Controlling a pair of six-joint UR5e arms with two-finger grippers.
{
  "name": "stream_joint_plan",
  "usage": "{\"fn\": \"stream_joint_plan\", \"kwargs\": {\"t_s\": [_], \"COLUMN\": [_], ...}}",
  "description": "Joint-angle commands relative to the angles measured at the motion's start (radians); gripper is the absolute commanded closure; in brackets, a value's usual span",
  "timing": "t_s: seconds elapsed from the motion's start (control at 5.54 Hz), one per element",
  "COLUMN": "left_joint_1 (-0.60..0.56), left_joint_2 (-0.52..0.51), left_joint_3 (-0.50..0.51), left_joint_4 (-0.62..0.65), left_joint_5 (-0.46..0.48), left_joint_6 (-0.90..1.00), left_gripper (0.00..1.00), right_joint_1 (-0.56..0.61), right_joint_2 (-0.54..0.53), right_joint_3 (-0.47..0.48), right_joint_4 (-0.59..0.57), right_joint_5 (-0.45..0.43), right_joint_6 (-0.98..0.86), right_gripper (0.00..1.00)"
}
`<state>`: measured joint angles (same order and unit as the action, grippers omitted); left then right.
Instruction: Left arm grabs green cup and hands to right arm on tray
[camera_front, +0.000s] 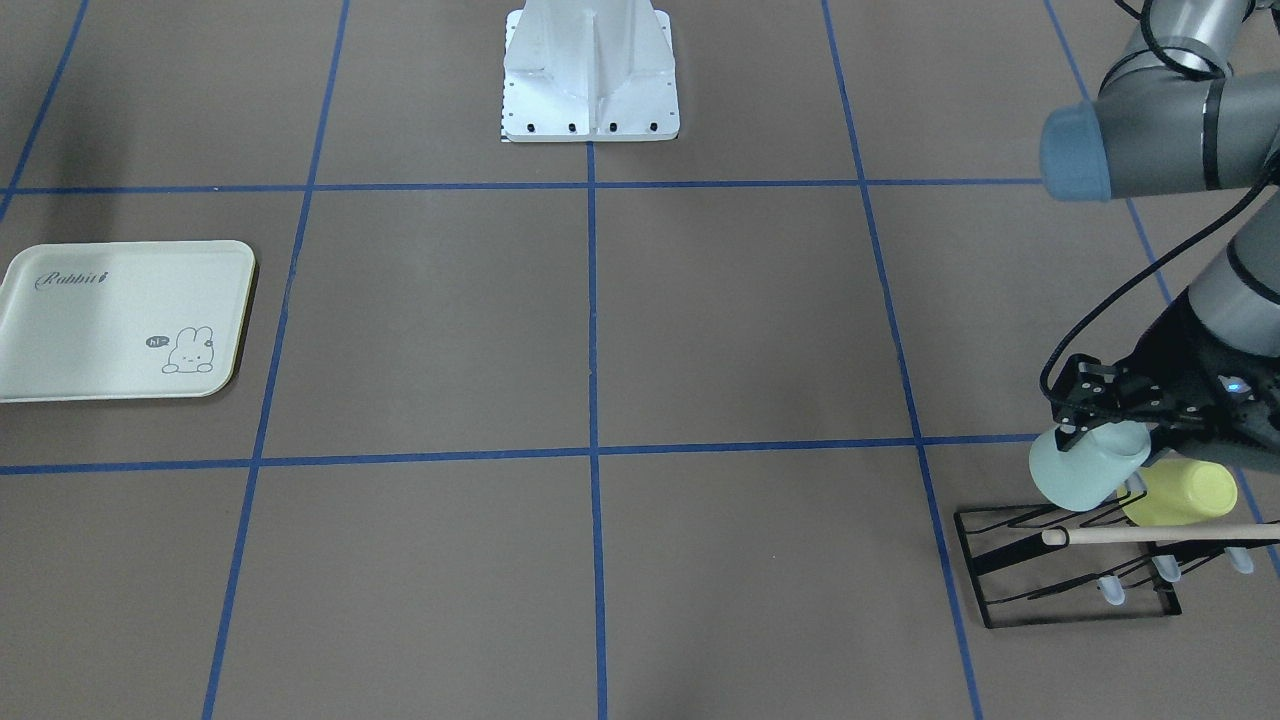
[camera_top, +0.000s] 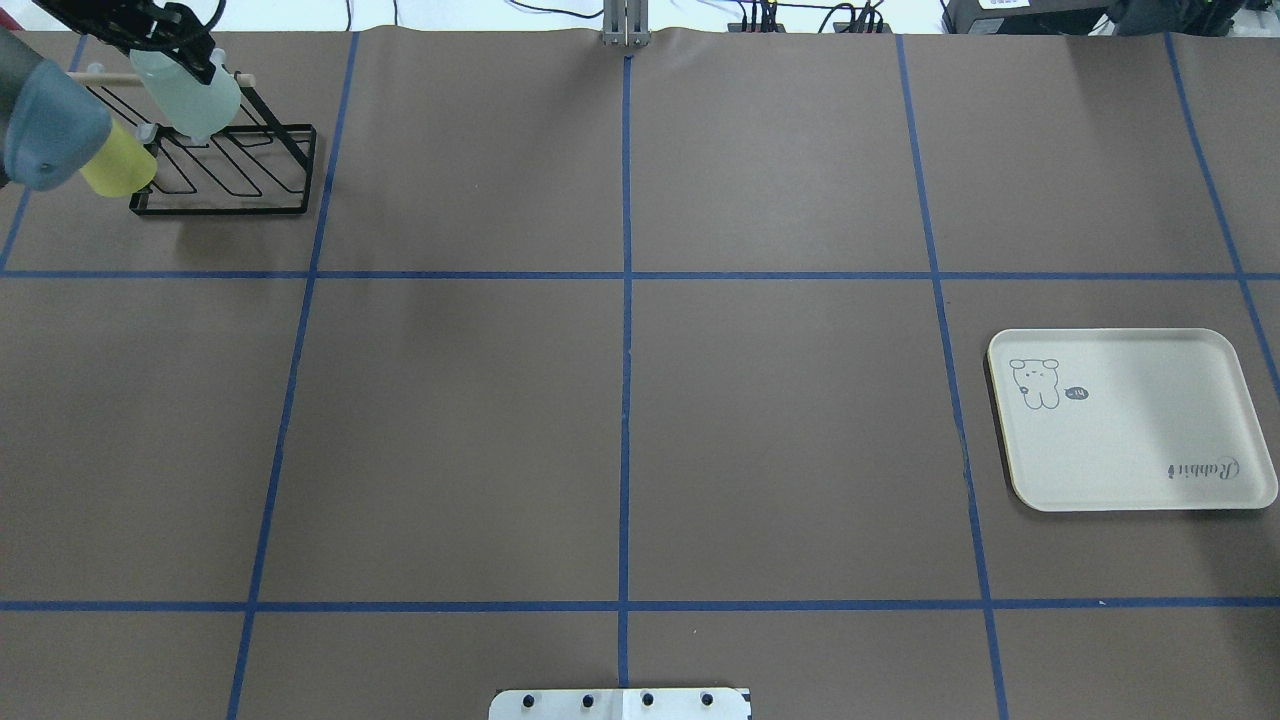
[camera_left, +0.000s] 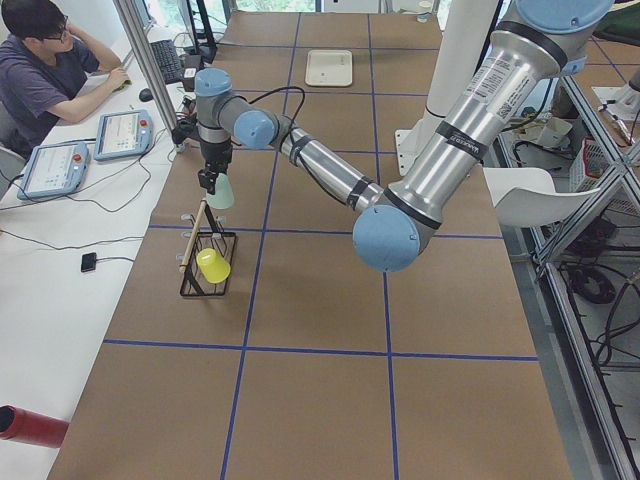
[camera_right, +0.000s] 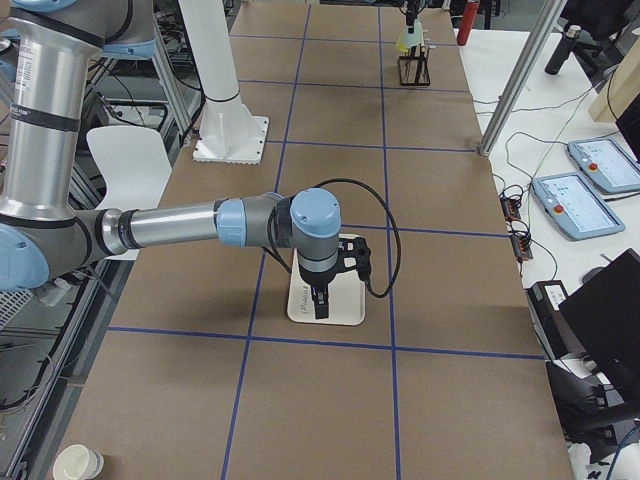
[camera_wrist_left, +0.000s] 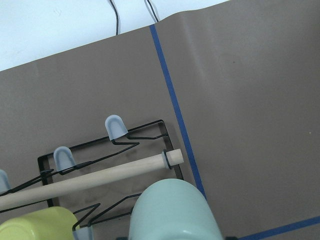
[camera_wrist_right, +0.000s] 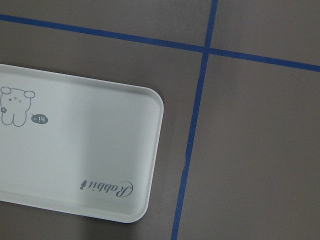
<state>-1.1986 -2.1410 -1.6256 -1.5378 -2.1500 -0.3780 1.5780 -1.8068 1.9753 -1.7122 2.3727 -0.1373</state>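
1. The green cup (camera_front: 1088, 468) is held tilted in the left gripper (camera_front: 1092, 428), whose fingers clamp it at the closed base end; its open mouth points away from the wrist; its inside does not show.
2. The cup hangs above the rack (camera_front: 1060, 585) at the far left corner of the bench (camera_front: 600, 350); in the left side view it is clear of the wires, and it is well apart from the tray (camera_front: 100, 330).
3. The rack is of black wire with pale capped prongs; a yellow cup (camera_front: 1180, 492) sits tilted on its prongs, just beside the green cup on the outer left side; a wooden rod (camera_front: 1150, 535) runs along the rack's top, below the green cup.
4. The tray lies flat on the right side of the bench, at middle depth; its surface shows grey "Rabbit" lettering and a small bunny drawing.
5. The right gripper (camera_right: 319, 305) hovers over the tray, pointing down; it shows only in the right side view, and its jaws stand open.
6. Blue tape lines divide the bench into squares between rack and tray; the white robot base (camera_front: 590, 80) stands at the near edge, midway between the two.
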Motion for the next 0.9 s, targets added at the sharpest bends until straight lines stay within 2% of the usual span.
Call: {"fn": "stream_joint_plan", "kwargs": {"t_s": [0.0, 0.18, 0.54, 0.72], "left_joint_1": [-0.004, 0.002, 0.062, 0.126], "left_joint_2": [0.021, 0.032, 0.053, 0.068], "left_joint_3": [-0.049, -0.051, -0.057, -0.13], "left_joint_4": [0.001, -0.071, -0.262, -0.28], "left_joint_5": [0.004, 0.002, -0.007, -0.007], "left_joint_6": [-0.103, -0.243, -0.506, -0.613], "left_gripper": [1.0, 1.0, 1.0, 1.0], "right_joint_1": [-0.001, -0.027, -0.128, -0.185], "right_joint_2": [0.006, 0.01, 0.012, 0.012], "right_joint_3": [-0.001, -0.001, -0.006, -0.009], "right_joint_4": [0.034, 0.151, 0.547, 0.753], "right_joint_5": [0.122, 0.131, 0.131, 0.125], "right_joint_6": [0.074, 0.266, 0.79, 1.026], "right_gripper": [0.0, 0.0, 0.0, 0.01]}}
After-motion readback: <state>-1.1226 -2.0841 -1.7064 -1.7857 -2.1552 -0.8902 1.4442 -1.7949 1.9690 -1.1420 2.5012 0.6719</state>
